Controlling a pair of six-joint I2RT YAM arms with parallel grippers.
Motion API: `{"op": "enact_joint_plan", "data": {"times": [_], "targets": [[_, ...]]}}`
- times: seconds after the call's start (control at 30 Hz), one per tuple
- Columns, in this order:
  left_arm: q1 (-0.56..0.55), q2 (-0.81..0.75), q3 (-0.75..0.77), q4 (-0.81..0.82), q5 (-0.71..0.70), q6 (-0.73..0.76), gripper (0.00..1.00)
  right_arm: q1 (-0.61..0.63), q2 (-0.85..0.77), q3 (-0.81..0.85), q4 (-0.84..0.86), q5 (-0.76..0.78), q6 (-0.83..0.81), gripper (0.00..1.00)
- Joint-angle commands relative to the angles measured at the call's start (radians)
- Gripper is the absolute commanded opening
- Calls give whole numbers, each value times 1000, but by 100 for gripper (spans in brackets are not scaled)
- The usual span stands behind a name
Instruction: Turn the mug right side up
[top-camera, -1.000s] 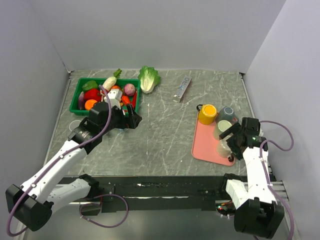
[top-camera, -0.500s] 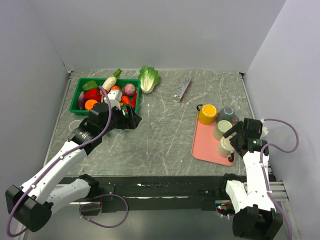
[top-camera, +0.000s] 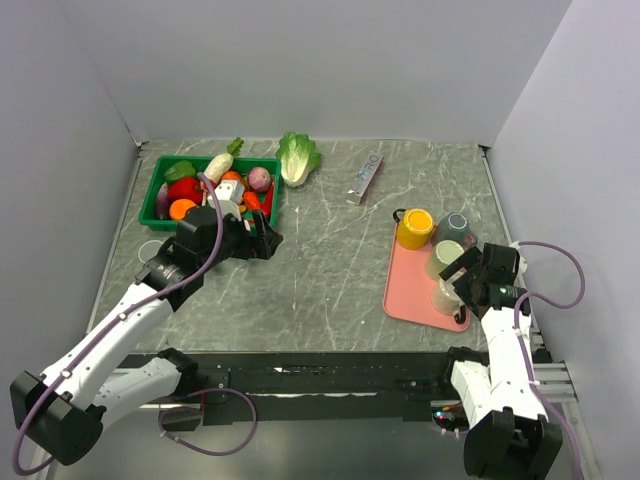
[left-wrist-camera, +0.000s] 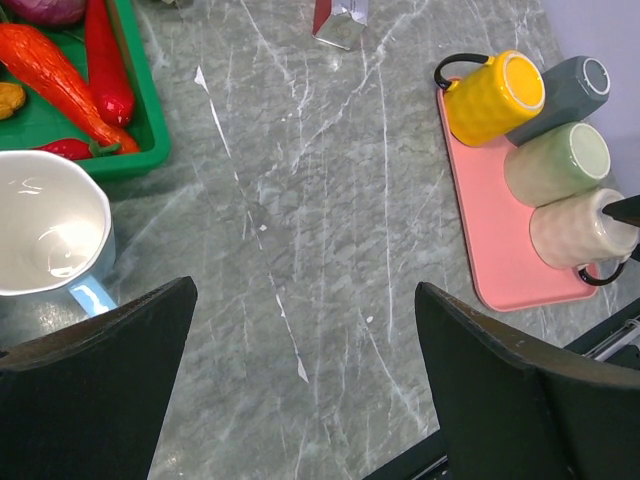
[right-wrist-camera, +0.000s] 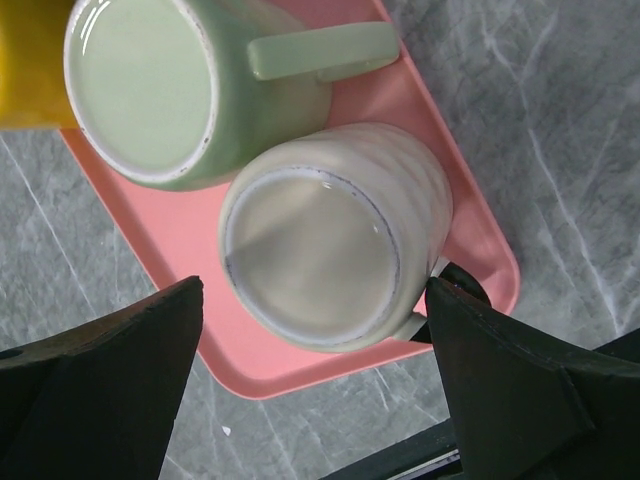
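Several mugs stand upside down on a pink tray (top-camera: 403, 292) at the right: yellow (top-camera: 414, 228), grey (top-camera: 456, 228), green (top-camera: 442, 259) and, nearest, a cream mug (top-camera: 446, 296). My right gripper (top-camera: 459, 285) hovers open just over the cream mug (right-wrist-camera: 315, 255); its base faces the right wrist camera, between the fingers (right-wrist-camera: 120, 370), and nothing is gripped. The green mug (right-wrist-camera: 150, 90) lies just beyond it. My left gripper (top-camera: 262, 240) hangs open over bare table left of centre, far from the tray (left-wrist-camera: 480, 200).
A green basket (top-camera: 160, 180) of toy vegetables sits at the back left, with an upright white cup (left-wrist-camera: 45, 235) in front of it. A cabbage (top-camera: 297, 157) and a silver packet (top-camera: 365, 177) lie at the back. The table's front edge is close below the tray.
My right wrist swung slightly out to the right and came back over the cream mug. Both grippers stayed open, and the left arm barely moved.
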Motion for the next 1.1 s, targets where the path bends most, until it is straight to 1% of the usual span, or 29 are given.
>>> {"op": "enact_joint_plan", "data": {"times": [0.0, 0.17, 0.3, 0.37, 0.43, 0.63, 0.7, 0.73, 0.87, 1.0, 1.07], "targets": [[-4, -25, -7, 26, -1, 13, 96, -5, -1, -18, 60, -77, -5, 97], [-4, -24, -8, 30, 3, 13, 96, -5, -15, -40, 60, -140, 18, 96], [-4, -24, -8, 37, 10, 7, 96, 10, 3, -71, 56, -157, 45, 94], [-4, -22, -8, 37, 11, 7, 96, 36, 8, -71, 39, -137, 70, 90], [-4, -25, -8, 35, 16, 4, 96, 88, 11, -60, 27, -82, 93, 89], [-4, -34, -11, 30, 19, -3, 96, 220, 18, -20, -22, 36, 143, 89], [-4, -36, -13, 30, 19, -4, 96, 236, 29, -14, -32, 50, 157, 89], [-4, -37, -13, 30, 17, -4, 96, 265, 34, -11, -39, 53, 165, 89], [-4, -45, -19, 27, 19, -9, 96, 317, 38, -5, -74, 76, 180, 91], [-4, -53, -27, 27, 17, -10, 96, 328, 15, -2, -102, 67, 176, 98], [-4, -56, -31, 26, 16, -12, 96, 329, -11, -3, -116, 69, 168, 99]]}}
